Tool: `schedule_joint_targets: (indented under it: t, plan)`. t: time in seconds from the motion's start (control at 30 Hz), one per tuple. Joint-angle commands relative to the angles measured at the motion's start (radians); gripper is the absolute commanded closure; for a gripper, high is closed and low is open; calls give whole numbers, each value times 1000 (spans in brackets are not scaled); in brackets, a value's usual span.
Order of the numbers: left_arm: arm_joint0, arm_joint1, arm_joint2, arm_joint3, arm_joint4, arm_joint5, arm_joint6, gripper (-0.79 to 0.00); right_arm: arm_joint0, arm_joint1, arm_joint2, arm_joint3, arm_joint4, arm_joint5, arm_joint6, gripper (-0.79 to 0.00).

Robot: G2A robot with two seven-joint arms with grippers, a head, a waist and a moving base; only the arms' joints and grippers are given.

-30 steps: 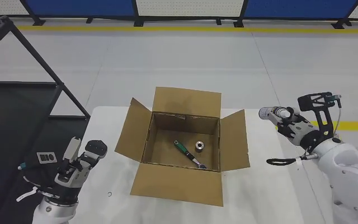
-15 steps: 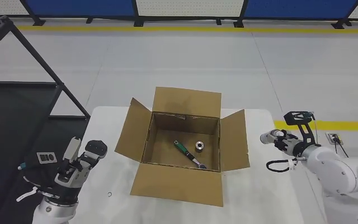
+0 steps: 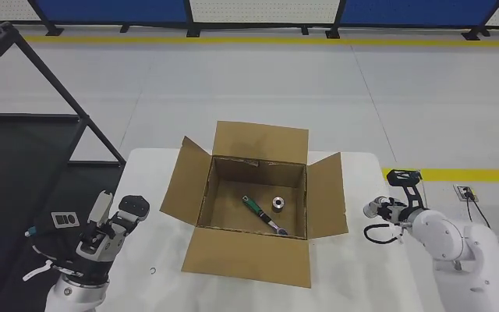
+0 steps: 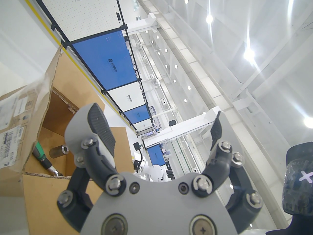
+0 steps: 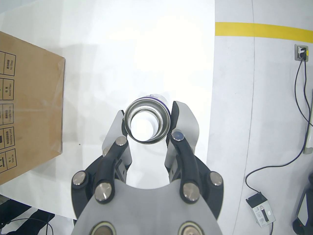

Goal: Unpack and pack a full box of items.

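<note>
An open cardboard box [image 3: 261, 142] stands mid-table. Inside lie a green-handled ratchet wrench [image 3: 261, 214] and a small metal socket [image 3: 278, 204]. My right gripper [image 3: 374, 209] is to the right of the box, low over the white table [image 3: 366, 273]. It is shut on an upright metal cylinder [image 5: 161, 117], one finger on each side of the rim; I cannot tell whether the cylinder touches the table. My left gripper [image 3: 117, 209] is near the table's front left corner, tilted upward, open and empty [image 4: 156, 121]. From there the wrench [image 4: 41, 155] and socket [image 4: 58, 150] show through a gap in the box [image 4: 49, 196].
The box's right flap [image 5: 29, 103] lies close beside the right gripper. The table's right edge [image 5: 211, 74] is near, with floor, a cable [image 5: 300, 103] and a wall socket beyond. A small ring [image 3: 153, 271] lies on the table front left. A black frame [image 3: 47, 78] stands at left.
The right arm has come down and toward the front with the metal cylinder, from raised beside the box to low over the table. The left arm has not moved.
</note>
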Motion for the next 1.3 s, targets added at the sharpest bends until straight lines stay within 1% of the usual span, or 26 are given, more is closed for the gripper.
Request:
schedule_joint_targets:
  t: [0.0, 0.13, 0.33, 0.43, 0.77, 0.8, 0.83, 0.93, 1.07, 1.1, 1.13, 1.17, 1.27]
  plan:
    - [0, 0, 0, 0, 0, 0, 0, -785, 10, 0, -9, 21, 3, -1, 7, 0]
    - [0, 0, 0, 0, 0, 0, 0, -785, 38, -1, -39, 75, -20, 15, 14, 0]
    - [0, 0, 0, 0, 0, 0, 0, -785, 70, -3, -65, 138, -18, 21, -10, 0]
    - [0, 0, 0, 0, 0, 0, 0, -785, 81, -3, -69, 164, -21, 41, -26, 0]
    - [0, 0, 0, 0, 0, 0, 0, -785, 88, 0, -61, 198, -6, 53, -46, 0]
    - [0, 0, 0, 0, 0, 0, 0, -785, 88, 0, -63, 198, -3, 54, -48, -25]
    - [0, 0, 0, 0, 0, 0, 0, -785, 88, 0, -64, 199, -2, 55, -50, -126]
    - [0, 0, 0, 0, 0, 0, 0, -785, 86, 1, -64, 202, 2, 57, -51, -314]
    - [0, 0, 0, 0, 0, 0, 0, -785, 83, 3, -63, 202, 6, 61, -52, -357]
    - [0, 0, 0, 0, 0, 0, 0, -785, 83, 3, -62, 202, 6, 61, -52, -400]
    - [0, 0, 0, 0, 0, 0, 0, -785, 82, 4, -60, 201, 7, 60, -53, -493]
    - [0, 0, 0, 0, 0, 0, 0, -785, 82, 5, -57, 199, 9, 61, -52, -545]
    - [0, 0, 0, 0, 0, 0, 0, -785, 77, 8, -44, 186, 11, 64, -53, -785]
